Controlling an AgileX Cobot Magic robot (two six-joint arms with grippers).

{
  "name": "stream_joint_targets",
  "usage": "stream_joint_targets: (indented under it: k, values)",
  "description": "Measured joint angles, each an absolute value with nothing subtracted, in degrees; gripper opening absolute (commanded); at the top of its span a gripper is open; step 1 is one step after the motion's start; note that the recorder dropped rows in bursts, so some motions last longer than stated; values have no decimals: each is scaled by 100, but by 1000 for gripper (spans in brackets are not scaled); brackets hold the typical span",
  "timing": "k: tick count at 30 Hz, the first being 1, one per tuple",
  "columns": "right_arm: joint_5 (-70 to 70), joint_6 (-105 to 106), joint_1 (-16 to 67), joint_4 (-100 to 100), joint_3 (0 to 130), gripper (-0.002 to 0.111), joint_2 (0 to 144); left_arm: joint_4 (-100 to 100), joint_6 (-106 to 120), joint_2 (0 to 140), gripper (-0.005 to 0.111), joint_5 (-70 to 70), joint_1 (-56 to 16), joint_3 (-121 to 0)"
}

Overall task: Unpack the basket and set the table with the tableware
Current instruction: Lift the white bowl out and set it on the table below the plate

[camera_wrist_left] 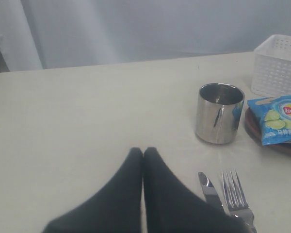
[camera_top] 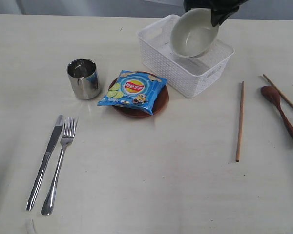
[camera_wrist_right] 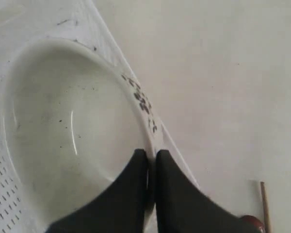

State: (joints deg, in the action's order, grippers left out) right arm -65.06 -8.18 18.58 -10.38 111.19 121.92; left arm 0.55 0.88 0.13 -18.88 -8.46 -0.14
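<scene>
Layout at the moment of lifting. The white lattice basket (camera_top: 176, 73) stands toward the far right of the table (camera_top: 151, 185), one corner just beside the brown plate (camera_top: 162, 101), which bears a blue chip bag (camera_top: 132, 91). The steel cup (camera_top: 83, 78) stands just left of the plate. The knife (camera_top: 45, 158) and fork (camera_top: 60, 163) lie side by side at the front left. At right, one chopstick (camera_top: 240, 122) lies alone, apart from a second chopstick (camera_top: 283, 96) beside the wooden spoon (camera_top: 285, 119). A broad bare stretch of tabletop lies between the fork and the lone chopstick. The right gripper (camera_wrist_right: 151, 154) pinches the rim of the speckled bowl (camera_wrist_right: 63, 126), one finger inside and one outside, and the bowl hangs tilted over the basket's open top. The left gripper (camera_wrist_left: 143, 151) has its fingers pressed together on nothing, well away from the knife tip and fork tines. The surface is pale cream with faint grain. Beyond its far edge hangs a plain grey backdrop.
</scene>
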Motion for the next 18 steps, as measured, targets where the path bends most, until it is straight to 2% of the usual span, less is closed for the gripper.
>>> stream_joint_targets:
  k: [12,18]
  values:
    - [-6977,-467,1858,-396,11053,0,10925,55,88,13,0,-1888,-846,-14]
    - [-6978,-381,1858,402,10226,0,10055,55,88,13,0,-1888,-846,-14]
